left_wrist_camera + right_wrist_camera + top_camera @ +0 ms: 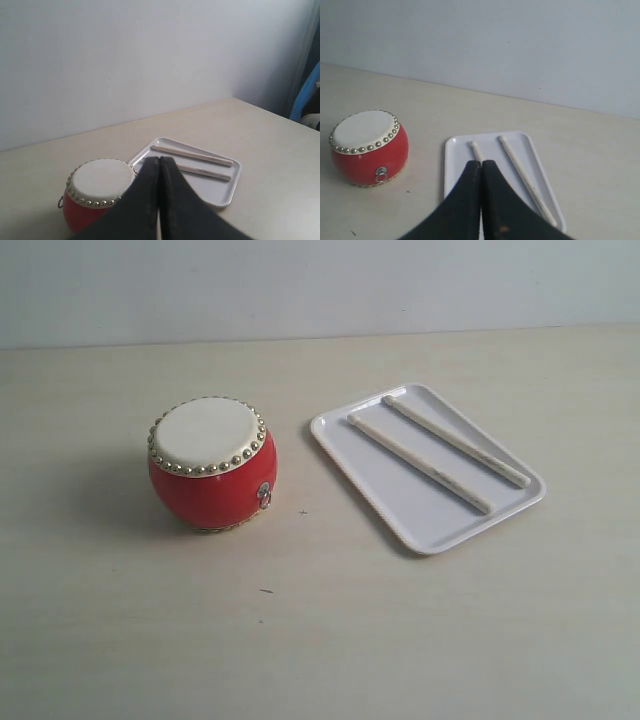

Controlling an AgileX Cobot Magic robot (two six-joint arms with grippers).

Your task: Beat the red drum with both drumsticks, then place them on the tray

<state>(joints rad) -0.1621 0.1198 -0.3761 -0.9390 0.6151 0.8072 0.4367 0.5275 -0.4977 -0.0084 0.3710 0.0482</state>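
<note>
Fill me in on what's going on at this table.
Nothing is being handled right now. The left pincer and the right pincer are both shut and empty, held clear of everything. The two drumsticks lie side by side in the white tray. The red drum stands upright beside the tray, not touching it.
</note>
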